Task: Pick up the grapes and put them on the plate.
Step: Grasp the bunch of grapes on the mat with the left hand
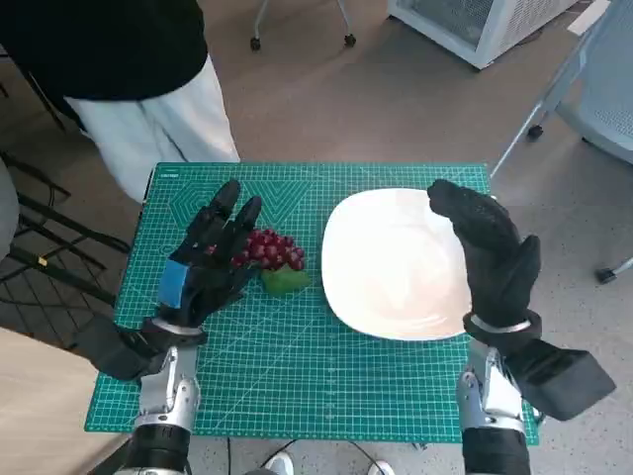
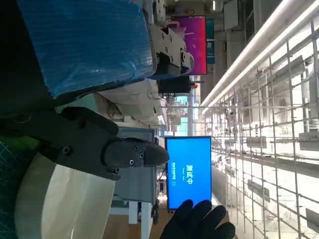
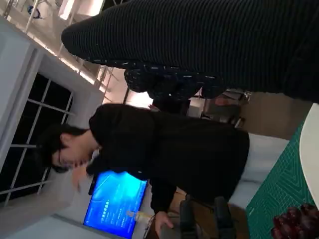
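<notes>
The grapes (image 1: 272,251) lie on the green mat (image 1: 297,356) covering the table, just to the right of the left robot hand (image 1: 213,259), whose fingers are spread and hold nothing. The right robot hand (image 1: 492,255) hangs over the right edge of the white plate (image 1: 386,267), fingers apart, also empty. A person (image 3: 164,154) stands beyond the table.

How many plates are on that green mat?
1. A white plate lies on the right half of the green cutting mat, beside the grapes, partly under the right hand.
</notes>
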### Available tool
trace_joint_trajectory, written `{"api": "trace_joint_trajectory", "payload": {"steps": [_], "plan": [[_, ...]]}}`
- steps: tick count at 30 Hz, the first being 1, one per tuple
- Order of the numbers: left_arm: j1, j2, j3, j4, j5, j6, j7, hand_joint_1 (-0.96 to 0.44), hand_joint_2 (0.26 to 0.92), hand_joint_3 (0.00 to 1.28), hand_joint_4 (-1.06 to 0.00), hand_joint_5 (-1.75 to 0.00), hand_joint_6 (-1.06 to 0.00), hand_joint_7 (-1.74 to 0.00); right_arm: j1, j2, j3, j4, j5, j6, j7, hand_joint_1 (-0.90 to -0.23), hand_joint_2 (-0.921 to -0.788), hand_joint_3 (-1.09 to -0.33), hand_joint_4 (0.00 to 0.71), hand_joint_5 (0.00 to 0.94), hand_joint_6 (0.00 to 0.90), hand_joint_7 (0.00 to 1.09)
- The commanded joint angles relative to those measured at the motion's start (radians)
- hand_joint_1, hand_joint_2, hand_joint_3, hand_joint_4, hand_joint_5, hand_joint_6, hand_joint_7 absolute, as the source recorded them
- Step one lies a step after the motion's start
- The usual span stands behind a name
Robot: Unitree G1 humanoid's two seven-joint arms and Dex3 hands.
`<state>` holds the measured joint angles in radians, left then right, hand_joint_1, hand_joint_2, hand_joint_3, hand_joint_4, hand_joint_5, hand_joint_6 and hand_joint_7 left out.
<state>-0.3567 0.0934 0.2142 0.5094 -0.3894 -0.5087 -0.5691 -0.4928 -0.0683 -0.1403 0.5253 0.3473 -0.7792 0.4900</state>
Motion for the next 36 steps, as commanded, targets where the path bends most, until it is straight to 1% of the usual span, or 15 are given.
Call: {"api": "trace_joint_trajectory", "payload": {"steps": [1,7,15,18,20,22,25,28,32,36], "plan": [[-0.006,0.008,-0.002,0.001,0.006,-0.002,-0.005,-0.37,0.921,0.26,-0.28,0.0,-0.31,0.0,0.005,0.0,0.001,0.011,-0.003,0.012,0.009,-0.684,-0.921,-0.716,0.436,0.0,0.022,0.5],[-0.001,0.009,-0.004,-0.008,0.014,-0.006,0.003,-0.37,0.921,0.26,-0.28,0.0,-0.31,0.0,0.007,-0.002,0.0,0.01,-0.001,0.012,0.013,-0.692,-0.921,-0.716,0.435,0.0,0.019,0.51],[0.002,0.035,-0.007,-0.041,0.055,-0.025,0.025,-0.39,0.921,0.23,-0.27,0.0,-0.3,0.0,0.011,-0.003,0.002,0.003,-0.005,0.016,0.013,-0.679,-0.921,-0.718,0.436,0.0,0.011,0.51],[-0.001,0.07,-0.016,-0.059,0.14,-0.058,0.068,-0.42,0.914,0.17,-0.23,0.0,-0.27,0.0,0.013,-0.004,0.003,-0.001,-0.007,0.016,0.011,-0.675,-0.921,-0.718,0.436,0.0,0.005,0.51],[-0.001,0.118,-0.026,-0.08,0.256,-0.084,0.125,-0.44,0.905,0.12,-0.19,0.0,-0.24,0.0,0.014,-0.005,0.003,-0.004,-0.007,0.017,0.011,-0.673,-0.921,-0.719,0.436,0.001,0.002,0.51],[0.005,0.178,-0.039,-0.124,0.4,-0.083,0.19,-0.49,0.905,0.08,-0.14,0.0,-0.19,0.0,0.015,-0.005,0.003,-0.006,-0.006,0.018,0.011,-0.672,-0.921,-0.719,0.436,0.001,0.0,0.5],[0.021,0.251,-0.062,-0.218,0.594,-0.031,0.262,-0.57,0.9,0.04,-0.06,0.0,-0.12,0.0,0.014,-0.006,0.003,-0.004,-0.006,0.019,0.011,-0.671,-0.921,-0.719,0.437,0.001,0.0,0.5],[0.035,0.298,-0.085,-0.306,0.745,0.045,0.301,-0.61,0.872,0.01,-0.02,0.0,-0.06,0.0,0.012,-0.007,0.001,-0.001,-0.005,0.019,0.011,-0.67,-0.921,-0.719,0.436,0.001,-0.001,0.5],[0.046,0.34,-0.12,-0.429,0.903,0.208,0.284,-0.62,0.817,0.0,0.0,0.0,-0.03,0.0,0.011,-0.006,0.001,-0.001,-0.005,0.019,0.01,-0.671,-0.921,-0.719,0.436,0.001,-0.001,0.49],[0.043,0.341,-0.144,-0.48,0.95,0.298,0.268,-0.59,0.771,0.0,0.0,0.0,-0.02,0.0,0.01,-0.005,0.0,0.001,-0.004,0.016,0.01,-0.673,-0.921,-0.718,0.437,0.001,-0.001,0.48]]}}
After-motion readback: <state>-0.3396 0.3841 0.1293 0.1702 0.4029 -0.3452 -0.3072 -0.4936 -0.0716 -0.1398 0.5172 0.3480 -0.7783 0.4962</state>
